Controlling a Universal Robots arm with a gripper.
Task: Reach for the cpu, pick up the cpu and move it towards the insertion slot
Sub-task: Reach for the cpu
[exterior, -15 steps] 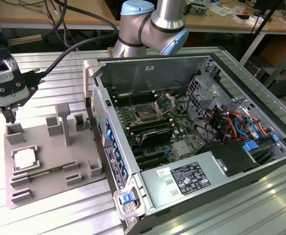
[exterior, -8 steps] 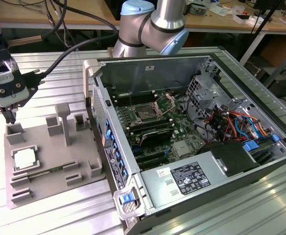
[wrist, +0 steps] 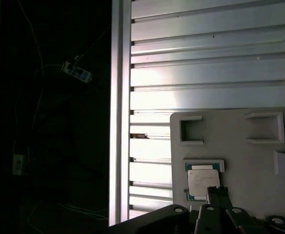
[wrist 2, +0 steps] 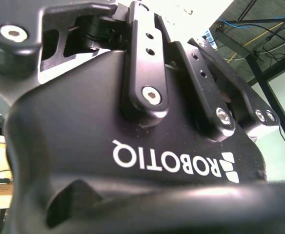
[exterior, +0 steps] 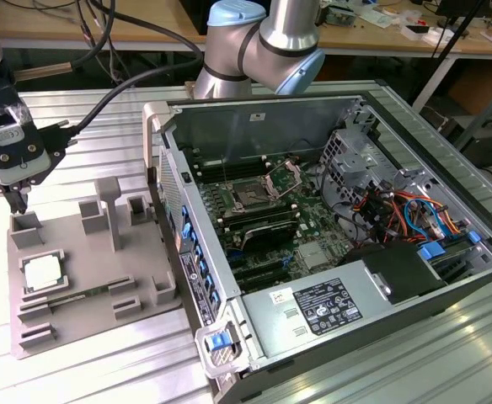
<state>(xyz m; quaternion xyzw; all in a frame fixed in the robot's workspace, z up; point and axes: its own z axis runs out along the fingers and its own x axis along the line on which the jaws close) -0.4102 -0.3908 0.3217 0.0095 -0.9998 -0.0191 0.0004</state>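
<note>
Ribbed aluminium tabletop (exterior: 86,118) bore a grey fixture plate (exterior: 77,278) beside an open computer case (exterior: 330,303). The cpu (exterior: 42,271) lay in a plate recess near the gripper (exterior: 16,198), which was closed and empty.

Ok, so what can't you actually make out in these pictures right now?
The cpu: in the first wrist view one edge is covered by the gripper.
The insertion slot: in the exterior view, too small to tell whether its dark centre is empty.
The grey fixture: in the first wrist view, cut off by the picture's edge.
</note>
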